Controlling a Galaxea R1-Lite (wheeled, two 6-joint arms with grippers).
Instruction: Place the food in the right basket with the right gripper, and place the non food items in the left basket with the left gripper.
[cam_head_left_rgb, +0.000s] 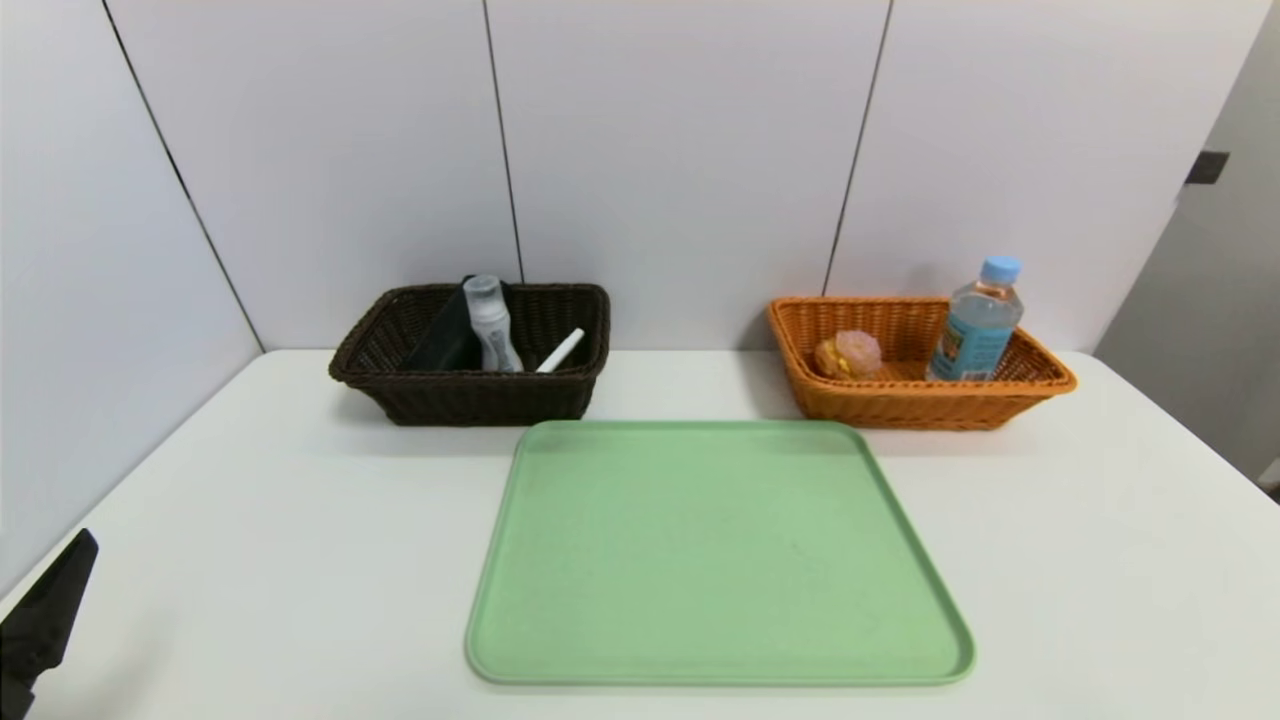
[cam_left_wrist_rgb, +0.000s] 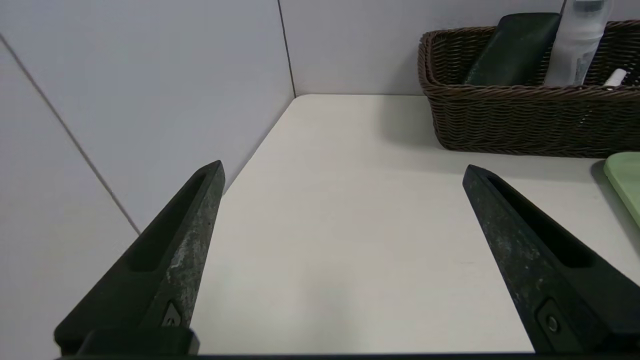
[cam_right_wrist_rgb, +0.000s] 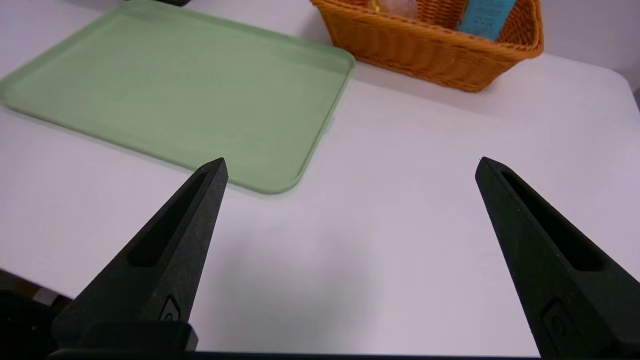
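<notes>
The tray (cam_head_left_rgb: 720, 550) lies bare in the middle of the table (cam_head_left_rgb: 1100, 560), so the sorting looks done. The brown basket (cam_head_left_rgb: 470, 395), at the back on the robot's left, holds a dark case (cam_head_left_rgb: 445, 340), a clear bottle (cam_head_left_rgb: 490, 325) and a white pen (cam_head_left_rgb: 560, 350). The orange basket (cam_head_left_rgb: 900, 400), at the back on the right, holds a pastry (cam_head_left_rgb: 848, 355) and a water bottle (cam_head_left_rgb: 975, 320). The main risk I see is tipping: the water bottle stands tall against the orange basket's rim, and the clear bottle rises above the brown basket's edge, so a careless sweep of an arm over either basket could knock one out. A nudge to a basket itself might also slide it on the smooth table. The left gripper (cam_left_wrist_rgb: 342, 172) sits low over the table's near left corner, well apart from the brown basket, jaws spread wide, holding and touching nothing. The right gripper (cam_right_wrist_rgb: 350, 167) hangs over bare table near the tray's near right corner, jaws equally wide apart, also empty.
</notes>
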